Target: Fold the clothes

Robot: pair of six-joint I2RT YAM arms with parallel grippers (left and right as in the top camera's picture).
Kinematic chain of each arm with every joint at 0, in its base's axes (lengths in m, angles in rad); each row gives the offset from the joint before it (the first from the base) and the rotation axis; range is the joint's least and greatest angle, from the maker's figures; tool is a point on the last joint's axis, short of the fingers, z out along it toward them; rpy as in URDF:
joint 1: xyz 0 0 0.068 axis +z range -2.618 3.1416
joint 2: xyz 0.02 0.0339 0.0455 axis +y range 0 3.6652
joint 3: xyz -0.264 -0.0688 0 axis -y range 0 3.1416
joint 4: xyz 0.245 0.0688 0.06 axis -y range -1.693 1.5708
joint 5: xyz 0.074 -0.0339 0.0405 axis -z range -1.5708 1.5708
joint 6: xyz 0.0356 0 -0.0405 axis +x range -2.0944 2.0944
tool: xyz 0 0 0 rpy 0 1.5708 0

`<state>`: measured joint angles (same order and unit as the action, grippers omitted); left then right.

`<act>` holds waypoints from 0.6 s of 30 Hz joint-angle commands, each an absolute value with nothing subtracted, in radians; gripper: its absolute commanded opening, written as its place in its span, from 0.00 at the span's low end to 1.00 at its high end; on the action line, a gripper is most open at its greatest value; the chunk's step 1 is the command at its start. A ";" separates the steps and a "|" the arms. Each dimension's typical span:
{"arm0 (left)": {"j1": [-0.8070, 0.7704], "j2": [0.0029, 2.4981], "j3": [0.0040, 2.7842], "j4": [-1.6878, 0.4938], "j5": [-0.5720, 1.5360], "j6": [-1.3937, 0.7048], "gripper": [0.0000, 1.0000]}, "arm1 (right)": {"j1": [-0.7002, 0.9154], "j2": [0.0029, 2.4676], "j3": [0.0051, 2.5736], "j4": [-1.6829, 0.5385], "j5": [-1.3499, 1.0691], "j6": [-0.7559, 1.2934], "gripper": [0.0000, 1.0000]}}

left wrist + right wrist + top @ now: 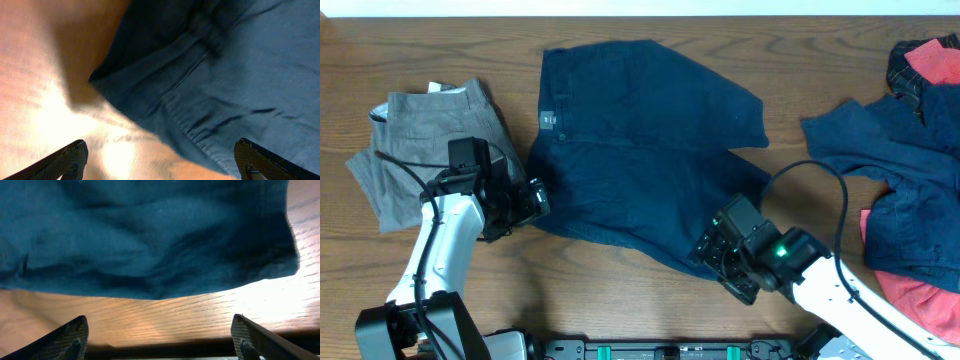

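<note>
While both jaws gape empty, I'd seat left gripper (534, 200) and right gripper (708, 246) over dark navy fabric shorts (640, 130) edge, then pinch.

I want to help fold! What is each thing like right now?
Navy shorts: spread out, unfolded.
Grey shorts: folded.
Clothes pile: crumpled, unfolded.
Left gripper: open, at navy shorts' edge.
Right gripper: open, at navy shorts' hem.

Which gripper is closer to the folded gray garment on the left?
Left. The left gripper sits right beside the gray garment, between it and the navy shorts; the right gripper is across those shorts at their lower hem.
</note>
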<state>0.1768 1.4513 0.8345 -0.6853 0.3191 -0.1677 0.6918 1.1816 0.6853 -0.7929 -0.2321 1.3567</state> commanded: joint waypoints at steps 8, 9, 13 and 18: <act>0.190 1.477 0.822 -0.651 0.333 -0.145 0.96 | 0.739 1.170 0.550 -0.631 -0.062 1.615 0.89; 0.191 1.484 0.822 -0.654 0.332 -0.224 0.96 | 0.739 1.170 0.538 -0.631 -0.048 1.631 0.89; 0.191 1.504 0.820 -0.653 0.332 -0.430 0.96 | 0.739 1.170 0.499 -0.629 -0.032 1.683 0.86; 0.191 1.509 0.801 -0.609 0.290 -0.506 0.94 | 0.738 1.170 0.488 -0.627 -0.022 1.691 0.85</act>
